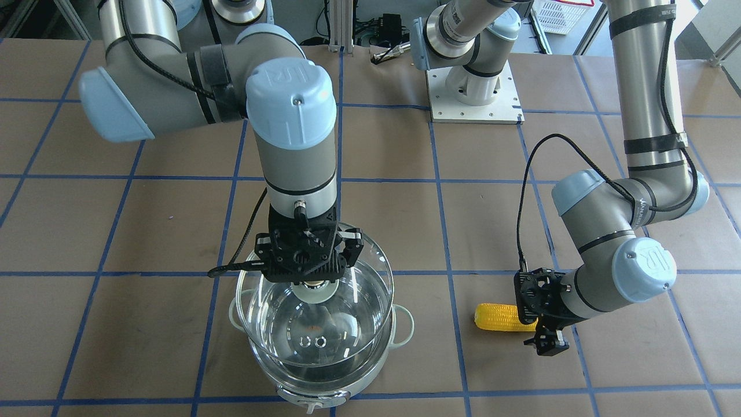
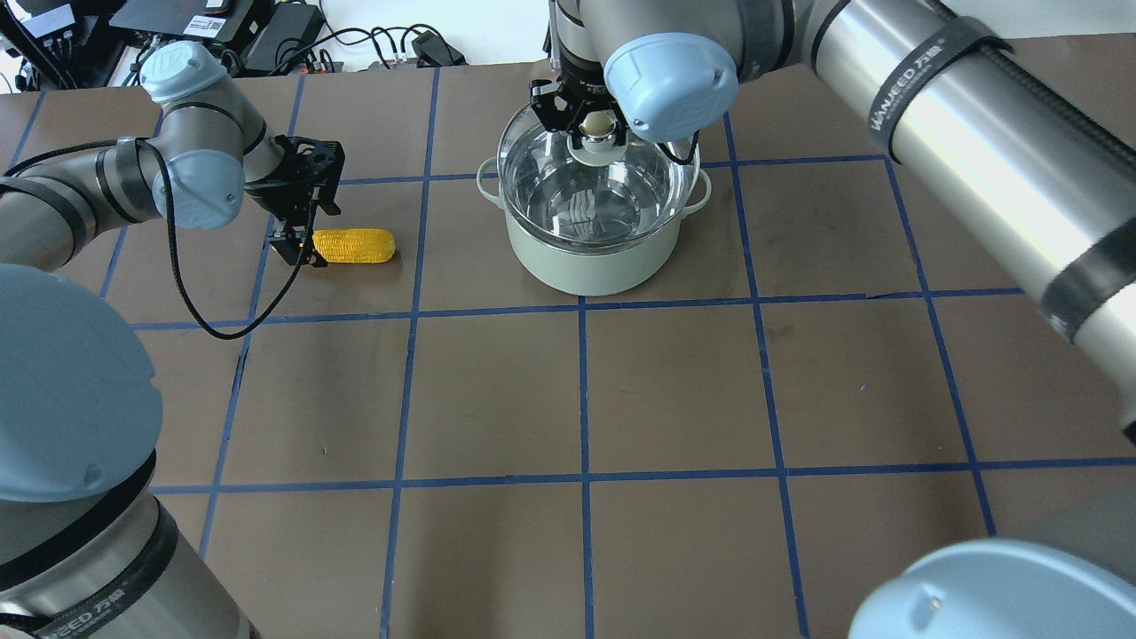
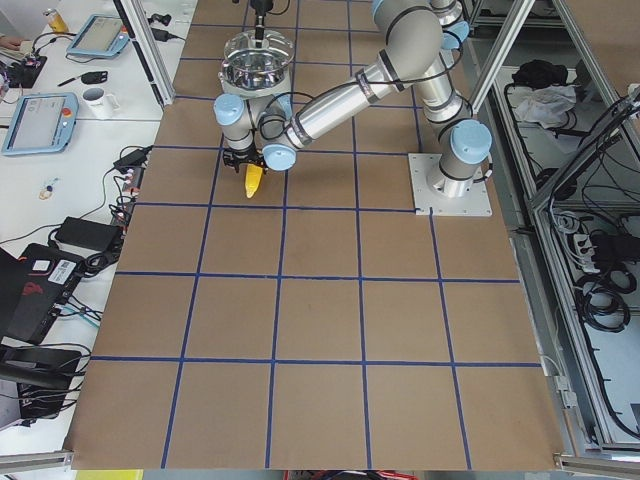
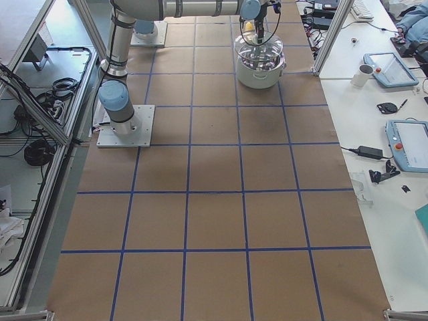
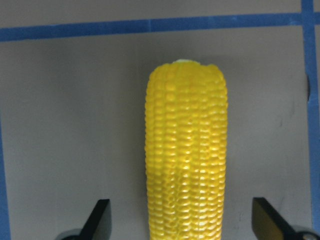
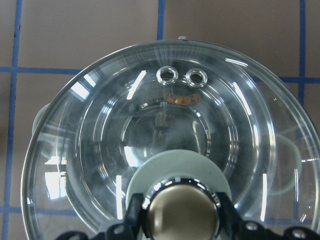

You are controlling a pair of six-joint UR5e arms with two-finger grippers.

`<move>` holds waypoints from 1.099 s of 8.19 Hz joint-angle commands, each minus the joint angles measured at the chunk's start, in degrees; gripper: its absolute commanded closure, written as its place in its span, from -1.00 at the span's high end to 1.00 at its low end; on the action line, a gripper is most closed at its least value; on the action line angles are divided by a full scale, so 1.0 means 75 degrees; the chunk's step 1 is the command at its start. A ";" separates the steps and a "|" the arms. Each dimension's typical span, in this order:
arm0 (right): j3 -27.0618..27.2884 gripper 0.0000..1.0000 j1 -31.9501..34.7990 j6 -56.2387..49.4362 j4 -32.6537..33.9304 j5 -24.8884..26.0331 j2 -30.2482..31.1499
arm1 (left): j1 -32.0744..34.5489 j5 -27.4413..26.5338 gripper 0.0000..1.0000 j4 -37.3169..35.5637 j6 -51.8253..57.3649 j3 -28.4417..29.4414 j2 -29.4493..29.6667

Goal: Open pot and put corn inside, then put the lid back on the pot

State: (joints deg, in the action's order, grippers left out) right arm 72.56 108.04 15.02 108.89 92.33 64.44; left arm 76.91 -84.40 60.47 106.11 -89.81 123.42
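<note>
Brown paper, ruled into squares by blue tape lines (image 2: 581, 390), covers the desk (image 2: 674, 390).

Item 1, corn (image 2: 355, 245): lies flat on the desk on the robot's left side, well apart from the pot, lengthwise along the tape line beside it. The blunt end, with a pale stub, points away from the left arm.

Item 2, left claw (image 5: 182, 222): lowered over the end of the corn nearest that arm. Its fingers (image 5: 100, 220) stand apart, one on each side of the ear, with bare desk showing in both gaps. No contact is seen.

Item 3, pot (image 2: 586, 257): stands upright farther out, near the middle of the desk, with a loop handle (image 2: 486, 173) on each side.

Item 4, lid (image 2: 541, 191): centred over the pot's mouth and appears raised slightly clear of the rim. Two vent rings (image 6: 166, 75) show in the glass.

Item 5, right claw (image 2: 596, 129): reaches down from above, clamped on the lid's knob (image 6: 182, 207), one finger on each side.
</note>
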 commanded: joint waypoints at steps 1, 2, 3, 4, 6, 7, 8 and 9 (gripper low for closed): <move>0.0529 -0.39 -0.0562 -0.0641 -0.1331 -0.0180 0.1374 | 0.0000 0.0039 0.33 -0.0012 -0.0039 -0.0025 0.0137; 0.1043 -0.41 -0.0960 -0.1211 -0.1579 -0.0344 0.2030 | 0.0000 0.0016 -0.80 -0.0012 -0.0073 -0.0014 0.0149; 0.1419 -0.41 -0.1219 -0.1890 -0.1860 -0.0265 0.2686 | 0.0000 -0.0054 -1.00 -0.0012 -0.0085 -0.0002 0.0126; 0.1504 -0.41 -0.1407 -0.2117 -0.2326 -0.0229 0.3052 | 0.0000 -0.0020 -1.00 -0.0001 -0.0480 -0.0013 0.0044; 0.1505 -0.40 -0.1794 -0.2715 -0.3020 -0.0147 0.3406 | 0.0139 -0.0055 -1.00 0.0046 -0.0929 0.0045 -0.0480; 0.1505 -0.40 -0.1889 -0.2740 -0.3057 -0.0193 0.3500 | 0.0175 0.0027 -1.00 0.0046 -0.0952 0.0068 -0.0878; 0.1517 -0.40 -0.1901 -0.2740 -0.3046 -0.0263 0.3536 | 0.0280 0.0004 -1.00 0.0070 -0.1022 0.0069 -0.1288; 0.1528 -0.40 -0.1901 -0.2798 -0.3069 -0.0252 0.3559 | 0.0490 0.0143 -1.00 -0.0023 -0.1185 0.0080 -0.1652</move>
State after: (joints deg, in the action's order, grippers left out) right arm 83.86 94.23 -5.18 86.44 90.69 90.41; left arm 78.54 -84.36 60.83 98.87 -89.35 116.21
